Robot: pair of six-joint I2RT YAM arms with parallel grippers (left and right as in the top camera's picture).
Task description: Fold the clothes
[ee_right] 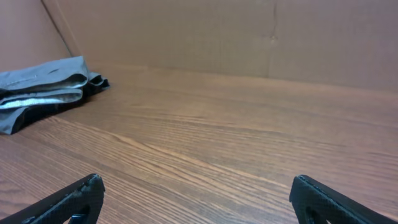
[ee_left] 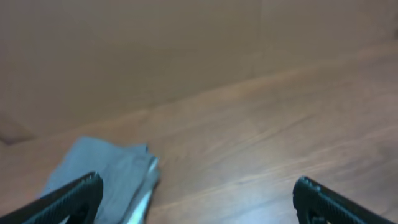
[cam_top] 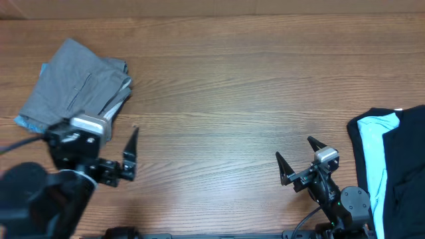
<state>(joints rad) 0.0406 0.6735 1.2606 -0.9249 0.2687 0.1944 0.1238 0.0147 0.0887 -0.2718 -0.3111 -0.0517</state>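
Wood-grain table (cam_top: 219, 99), brown wall (ee_right: 186, 31), grey shorts (cam_top: 73, 83); left hand (ee_left: 196, 193), right hand (cam_top: 293, 149) spread wide, empty.

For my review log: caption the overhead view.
Grey shorts folded at far left; left gripper and right gripper open, empty; black and light-blue garments at right.

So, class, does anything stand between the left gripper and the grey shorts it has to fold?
Nothing visible does. The left gripper is open high above the table, with only open air between it and the grey shorts. The black and light-blue garments lie far off at the right edge.
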